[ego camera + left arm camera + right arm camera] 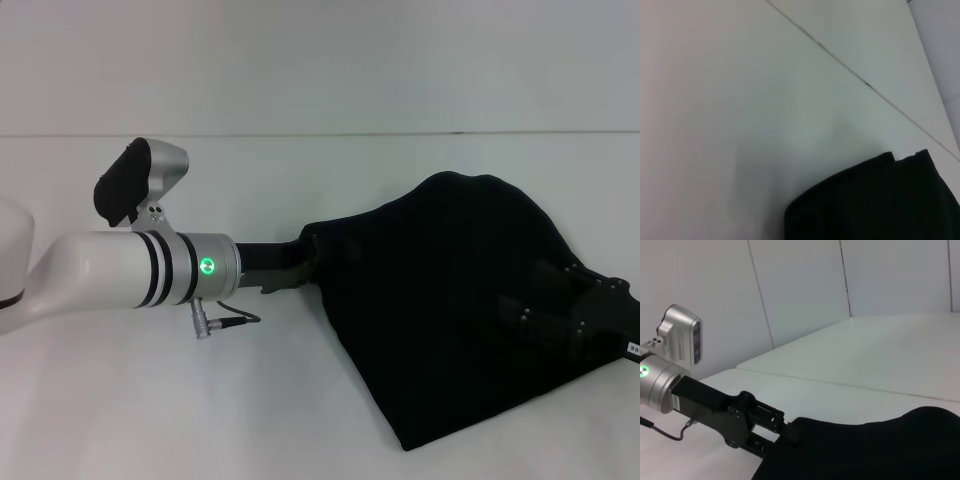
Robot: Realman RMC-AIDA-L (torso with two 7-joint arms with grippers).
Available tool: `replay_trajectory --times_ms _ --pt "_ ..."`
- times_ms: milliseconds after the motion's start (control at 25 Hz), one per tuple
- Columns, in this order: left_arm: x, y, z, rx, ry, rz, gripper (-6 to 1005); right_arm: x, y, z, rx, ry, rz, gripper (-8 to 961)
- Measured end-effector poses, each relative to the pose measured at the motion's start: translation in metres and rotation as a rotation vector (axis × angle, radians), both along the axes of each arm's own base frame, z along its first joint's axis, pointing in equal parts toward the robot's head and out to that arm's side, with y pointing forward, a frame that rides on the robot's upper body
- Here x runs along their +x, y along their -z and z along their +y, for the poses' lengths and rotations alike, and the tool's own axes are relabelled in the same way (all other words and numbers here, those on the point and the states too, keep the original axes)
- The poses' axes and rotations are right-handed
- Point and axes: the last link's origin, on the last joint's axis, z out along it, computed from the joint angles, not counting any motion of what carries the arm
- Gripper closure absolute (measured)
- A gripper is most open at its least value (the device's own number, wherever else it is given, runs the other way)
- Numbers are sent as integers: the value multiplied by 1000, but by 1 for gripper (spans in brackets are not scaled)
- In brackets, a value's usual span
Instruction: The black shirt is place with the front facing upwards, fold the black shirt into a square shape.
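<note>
Item: your black shirt [440, 310], bunched at four o'clock; left gripper [300, 262] open at its nine-o'clock edge for folding; right gripper [565, 305] atop, grip undeterminable.

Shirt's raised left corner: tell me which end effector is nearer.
Left. The left end effector is at that corner of the black shirt; the right end effector is at the shirt's opposite side.
</note>
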Motion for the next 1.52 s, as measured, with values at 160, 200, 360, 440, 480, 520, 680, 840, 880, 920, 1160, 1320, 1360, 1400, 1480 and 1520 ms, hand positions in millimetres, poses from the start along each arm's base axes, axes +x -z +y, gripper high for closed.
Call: replay_trajectory --times_ms 160,200,360,440,480,520,680,840,880,920,1160,1320,1360,1400,1480,1520 --pt "1 2 0 -1 46 30 215 0 0 0 0 1 1 104" --pt "1 2 0 -1 59 37 260 0 0 0 -1 1 2 104" --pt "1 4 -1 0 75 47 445 -2 -1 1 -2 0 5 103" --pt "0 3 -1 5 88 54 542 -2 -1 2 -2 -1 6 103" --pt "0 3 -1 6 90 55 591 -2 -1 2 -2 -1 6 103" --pt "0 3 -1 7 93 57 651 -2 -1 2 -1 -1 6 103" --pt "-2 2 -2 11 111 65 830 -2 -1 2 0 0 9 103" --pt "-1 2 -2 14 127 67 950 -2 -1 3 2 0 10 103" --pt "-1 2 -2 14 132 69 950 -3 -1 3 2 -1 10 103" --pt "-1 2 -2 15 136 71 950 -3 -1 4 2 -1 11 103" --pt "-9 -4 -4 34 122 63 950 -4 -3 7 13 2 11 103" --pt "-17 -12 -7 52 108 37 950 -4 -4 10 25 7 14 104" --pt "-20 -14 -9 51 104 31 950 -5 -4 11 28 7 14 104" --pt "-22 -15 -11 51 100 28 950 -5 -5 12 33 11 13 104" --pt "-31 -21 -16 52 86 15 950 -5 -6 15 41 15 10 104" --pt "-34 -23 -18 54 83 10 950 -5 -6 16 43 17 9 104"
